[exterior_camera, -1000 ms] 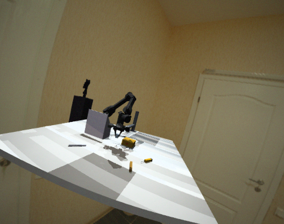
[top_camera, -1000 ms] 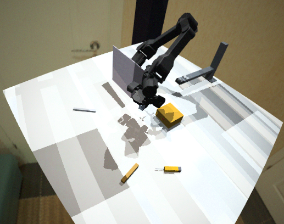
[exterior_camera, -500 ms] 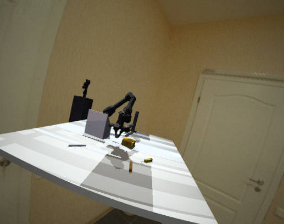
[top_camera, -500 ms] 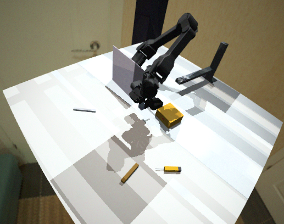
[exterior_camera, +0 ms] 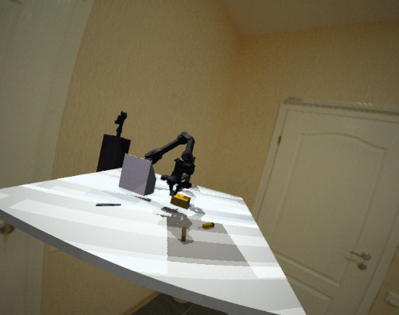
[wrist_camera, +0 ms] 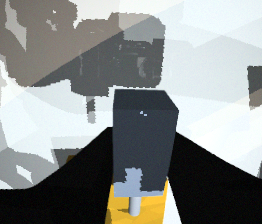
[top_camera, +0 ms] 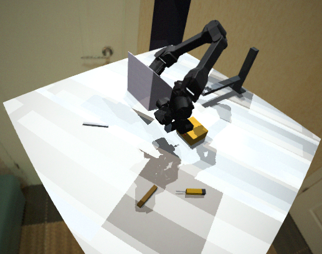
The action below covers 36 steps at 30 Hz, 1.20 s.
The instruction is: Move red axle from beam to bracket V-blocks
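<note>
Keep gripper (top_camera: 170, 129) (exterior_camera: 174, 192) (wrist_camera: 138, 133) clamped on dark pin-ended block (top_camera: 169, 128) (exterior_camera: 172, 193) (wrist_camera: 144, 142); align before pushing at red axle (top_camera: 184, 134) (exterior_camera: 178, 201), apparently seated in yellow beam (top_camera: 199, 132) (exterior_camera: 183, 199) (wrist_camera: 154, 209) inboard of tabletop's (top_camera: 69, 187) (exterior_camera: 86, 232) upper-right edge, to avoid beam displacement from off-centre pin contact.

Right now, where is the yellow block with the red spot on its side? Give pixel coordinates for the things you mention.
In the top view, the yellow block (top_camera: 200, 132) (exterior_camera: 180, 200) sits on the table, just right of and partly behind the gripper (top_camera: 175, 129).
</note>
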### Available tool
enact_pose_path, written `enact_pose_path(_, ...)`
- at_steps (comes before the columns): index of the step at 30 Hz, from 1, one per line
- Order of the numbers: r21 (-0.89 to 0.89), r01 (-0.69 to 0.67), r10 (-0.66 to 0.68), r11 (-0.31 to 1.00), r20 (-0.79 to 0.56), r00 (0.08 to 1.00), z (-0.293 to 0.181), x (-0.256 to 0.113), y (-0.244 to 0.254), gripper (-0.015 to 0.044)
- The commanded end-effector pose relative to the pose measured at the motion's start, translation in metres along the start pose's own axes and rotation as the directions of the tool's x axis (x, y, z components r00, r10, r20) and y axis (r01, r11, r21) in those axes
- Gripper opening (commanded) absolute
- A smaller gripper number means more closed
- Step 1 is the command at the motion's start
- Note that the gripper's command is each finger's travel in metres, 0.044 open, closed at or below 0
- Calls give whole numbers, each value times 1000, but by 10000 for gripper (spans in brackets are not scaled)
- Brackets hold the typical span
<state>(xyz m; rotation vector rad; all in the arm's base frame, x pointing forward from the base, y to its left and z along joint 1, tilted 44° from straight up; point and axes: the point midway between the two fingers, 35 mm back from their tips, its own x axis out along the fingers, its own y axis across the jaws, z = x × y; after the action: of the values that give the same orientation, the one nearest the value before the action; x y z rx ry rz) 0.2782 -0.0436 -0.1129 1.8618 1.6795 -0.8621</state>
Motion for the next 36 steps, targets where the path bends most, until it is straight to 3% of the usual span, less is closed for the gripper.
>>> enact_pose_path(1, 19, 3, -2, 1000, -8, 1000, -4, 1, 18, 0)
enact_pose_path(36, 25, 2, -2, 1000, -9, 1000, -6, 50, 25, 0)
